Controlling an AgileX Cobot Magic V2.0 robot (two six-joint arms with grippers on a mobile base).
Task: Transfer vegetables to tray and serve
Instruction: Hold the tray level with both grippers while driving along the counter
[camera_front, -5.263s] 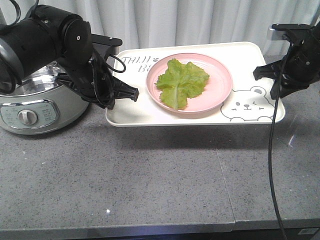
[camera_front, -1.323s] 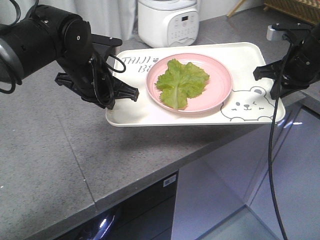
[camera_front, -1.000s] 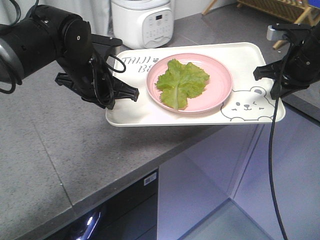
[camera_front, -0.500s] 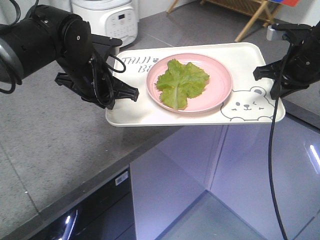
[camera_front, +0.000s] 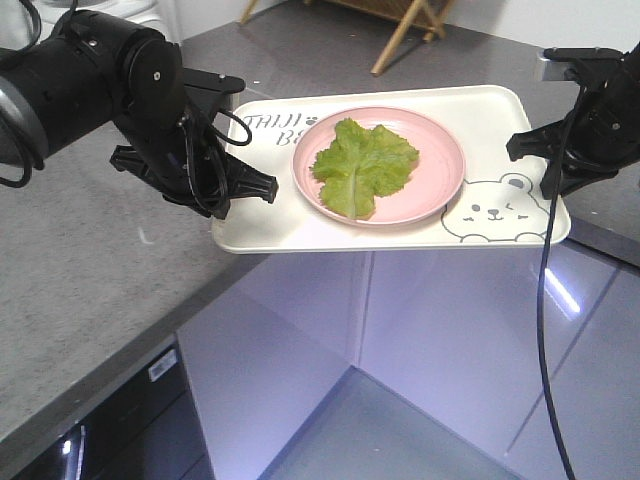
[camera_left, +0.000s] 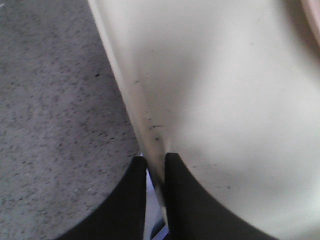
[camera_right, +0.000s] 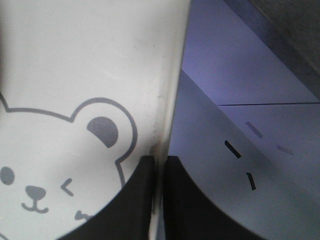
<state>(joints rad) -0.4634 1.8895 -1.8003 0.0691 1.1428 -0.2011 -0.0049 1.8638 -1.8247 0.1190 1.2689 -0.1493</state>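
Jaws: left gripper (camera_left: 155, 165) and right gripper (camera_right: 160, 162) are each nearly closed, pinching the tray (camera_front: 500, 110) by its thin rim.
Hold: gripping opposite short edges keeps it level in the air.
Lettuce leaf (camera_front: 362, 165): lies on the pink plate (camera_front: 440, 160) at mid-tray, so the load is balanced.
Beneath: the tray is mostly past the countertop (camera_front: 80, 250) edge, with no support under it.

Whole view swung round: silver cooker's gone, the counter (camera_front: 80, 250) slid off left, and the tray (camera_front: 270, 225) now hangs past its edge over purple-lit cabinets (camera_front: 450, 330), with a wooden stand (camera_front: 405, 25) behind.
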